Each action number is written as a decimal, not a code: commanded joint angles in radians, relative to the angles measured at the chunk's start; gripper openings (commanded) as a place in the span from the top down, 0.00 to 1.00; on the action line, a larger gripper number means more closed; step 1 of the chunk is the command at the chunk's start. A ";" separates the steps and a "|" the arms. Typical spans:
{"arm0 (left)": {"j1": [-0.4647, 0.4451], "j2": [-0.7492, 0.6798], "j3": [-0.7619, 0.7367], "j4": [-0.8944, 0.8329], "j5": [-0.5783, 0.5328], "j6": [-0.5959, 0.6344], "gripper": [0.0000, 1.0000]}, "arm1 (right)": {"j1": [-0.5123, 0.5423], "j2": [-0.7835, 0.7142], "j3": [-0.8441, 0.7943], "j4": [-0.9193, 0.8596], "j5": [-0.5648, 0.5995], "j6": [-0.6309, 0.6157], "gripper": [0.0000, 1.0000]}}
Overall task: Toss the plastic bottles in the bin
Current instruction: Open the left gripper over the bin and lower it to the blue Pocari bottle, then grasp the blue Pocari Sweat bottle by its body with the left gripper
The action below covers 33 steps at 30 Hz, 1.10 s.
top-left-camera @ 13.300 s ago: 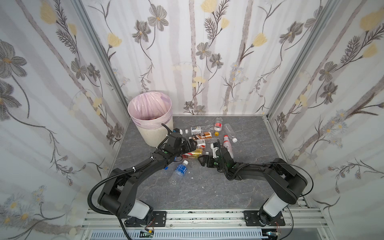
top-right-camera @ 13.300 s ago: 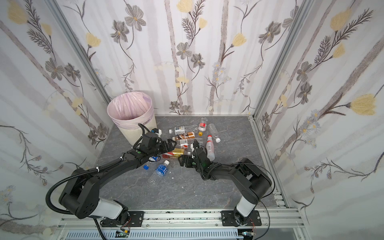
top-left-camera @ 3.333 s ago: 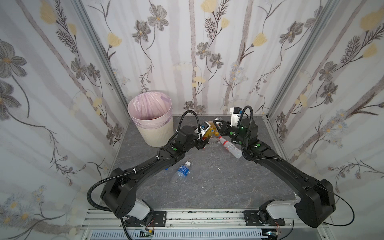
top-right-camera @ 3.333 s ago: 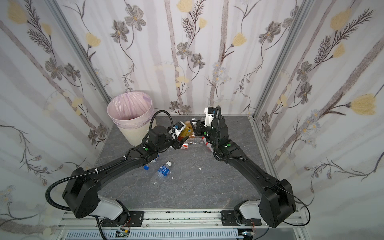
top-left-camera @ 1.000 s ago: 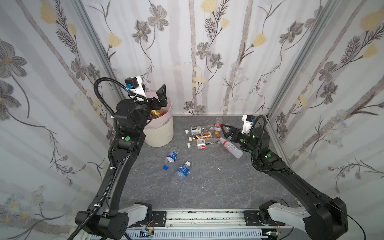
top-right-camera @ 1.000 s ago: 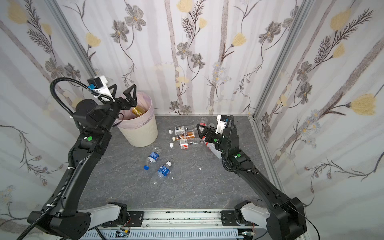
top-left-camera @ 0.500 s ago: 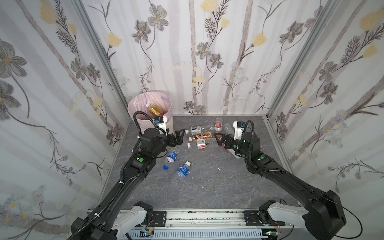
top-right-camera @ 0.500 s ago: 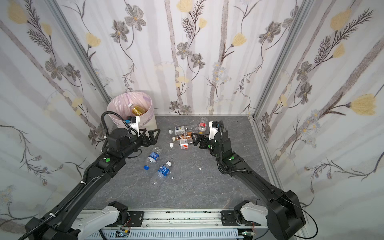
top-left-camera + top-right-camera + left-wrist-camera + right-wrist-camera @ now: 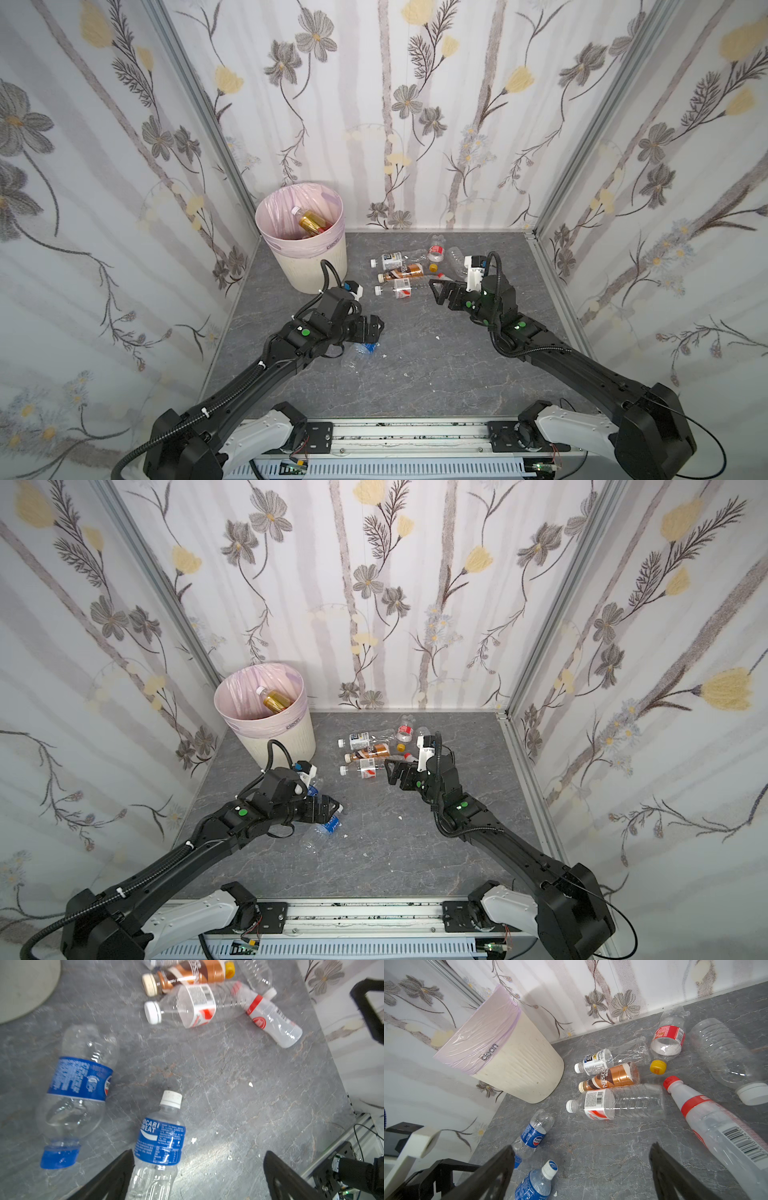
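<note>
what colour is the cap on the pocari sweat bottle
White cap; it shows best in the left wrist view.

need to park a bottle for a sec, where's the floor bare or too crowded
Bare: the wide strip of grey floor between the blue-label bottles and the front rail, and the middle patch between the left gripper and right gripper. Crowded: the bottle cluster at the back, right of the bin.
</note>
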 commanded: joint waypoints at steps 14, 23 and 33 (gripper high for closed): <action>-0.030 0.117 -0.059 -0.139 -0.133 -0.230 0.00 | -0.028 -0.058 -0.064 0.033 0.007 -0.022 0.00; -0.067 0.208 -0.052 -0.123 -0.123 -0.219 0.00 | -0.041 -0.053 -0.080 0.064 -0.057 -0.059 0.00; -0.076 0.277 -0.056 -0.107 -0.147 -0.207 0.05 | 0.004 -0.027 -0.071 -0.021 -0.162 -0.172 0.00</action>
